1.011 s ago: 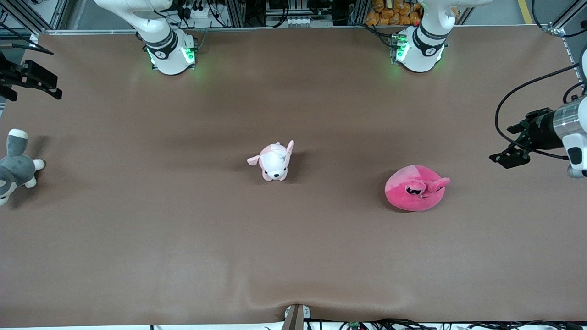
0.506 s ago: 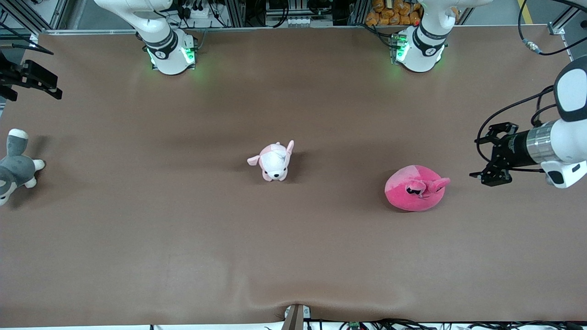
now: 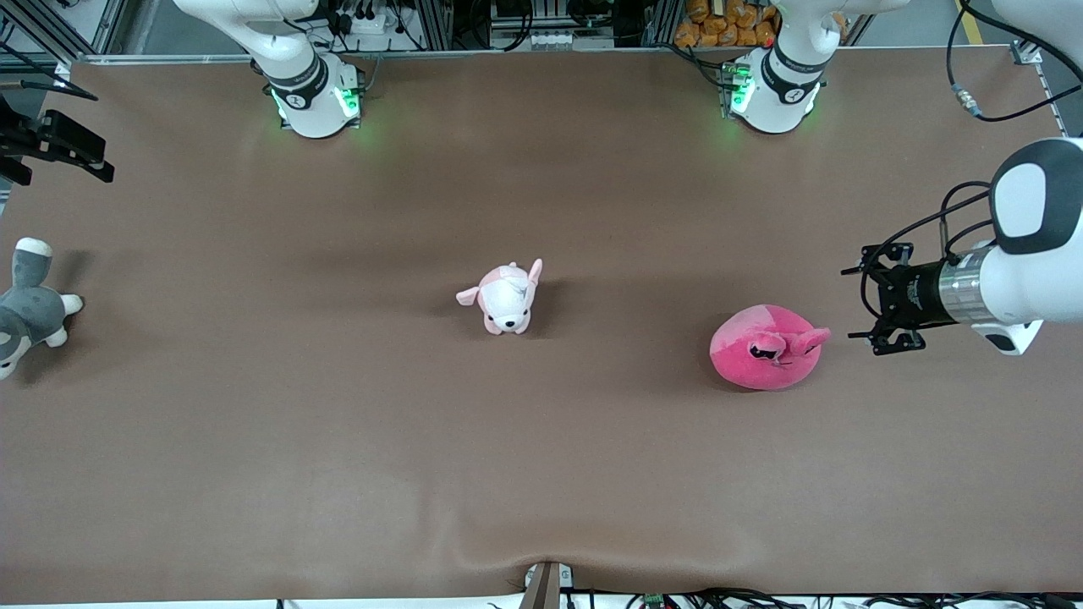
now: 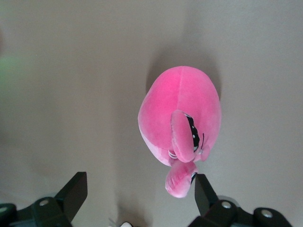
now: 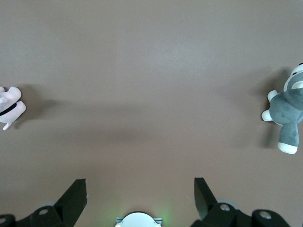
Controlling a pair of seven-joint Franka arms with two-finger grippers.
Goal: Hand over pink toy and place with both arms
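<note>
Brown covering spans the whole tabletop [image 3: 254, 474], and nothing on it looks picked up yet, so the task appears to be at its very start. Going across the front view from its nine o'clock edge: the right tool [image 3: 55, 148] hangs at about ten o'clock, above the grey-and-white plush animal [image 3: 30, 306] that lies at the right arm's end; the right wrist view shows its two fingers [image 5: 73, 198] spread apart with nothing between them, and this arm seems to be waiting. Near the middle stands the pale pink-and-white plush puppy [image 3: 505, 298], no part of the job. Toward three o'clock lies the pink toy [image 3: 766, 348], resting on the tabletop with its black eyes and ear flaps turned up. Just beside it, toward the left arm's end, is the left tool [image 3: 880, 300], pointing at the toy but apart from it; in the left wrist view its fingers [image 4: 75, 191] are wide apart and empty, with the pink toy [image 4: 182, 118] framed ahead of them. By my reading, the grasp, the lift, the pass to the right tool and the placing all remain to be done.
</note>
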